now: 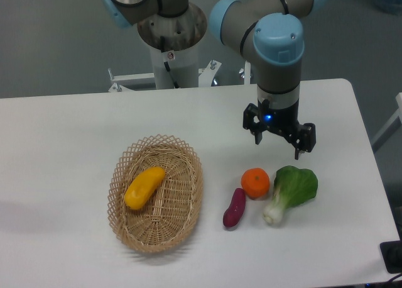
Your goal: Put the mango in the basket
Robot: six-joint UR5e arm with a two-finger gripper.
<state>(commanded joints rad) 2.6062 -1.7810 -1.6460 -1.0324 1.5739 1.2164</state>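
Wicker basket (157,193), lower left of centre on your white counter (63,143): holds the mango (144,187), lying slantwise on the basket floor toward its left side, touching nothing else.

Gripper (281,142), right of centre, above the counter: jaws apart, nothing between them, well apart from the basket.

Other stock, lower right of centre: orange (255,182); purple sweet potato (234,208) just below and left of it, near or touching, you cannot tell which; bok choy (291,192) just right of the orange.

Step in hand, as you may judge it: placing looks done, since the mango sits inside the rim and the jaws hold nothing. Your next move calls for little more than clearing the arm away from the counter, keeping the fingers above the orange and the bok choy beneath them.

Hard to make out: the arm's upper links run off the top edge; the fingertips are dark and small, so their exact gap is unclear.
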